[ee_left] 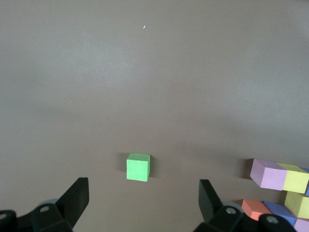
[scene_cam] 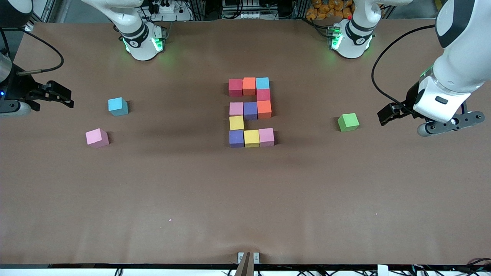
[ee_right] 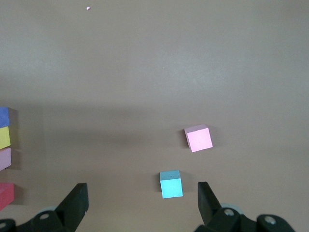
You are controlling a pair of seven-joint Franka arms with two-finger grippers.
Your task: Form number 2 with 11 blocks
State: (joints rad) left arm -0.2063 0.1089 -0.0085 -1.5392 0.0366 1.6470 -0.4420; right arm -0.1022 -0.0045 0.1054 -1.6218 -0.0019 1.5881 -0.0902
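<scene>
Number 2 [scene_cam: 251, 112] finished mid-desk [scene_cam: 245, 199], eleven blocks [scene_cam: 236, 123] touching. Loose toward the right arm's end: light blue cube [scene_cam: 117, 106], pink cube [scene_cam: 97, 137]; toward the left arm's end: green cube [scene_cam: 348, 122]. Left gripper [scene_cam: 387, 113] and right gripper [scene_cam: 63, 95] released, empty, raised over the desk ends.

Centre: number 2 [scene_cam: 251, 112], cubes packed touching.
Right arm's end: loose blue cube [scene_cam: 117, 106], loose pink cube [scene_cam: 97, 138], well apart.
Left arm's end: green cube [scene_cam: 348, 122] alone.
Nearer the front camera: bare table [scene_cam: 245, 207].
</scene>
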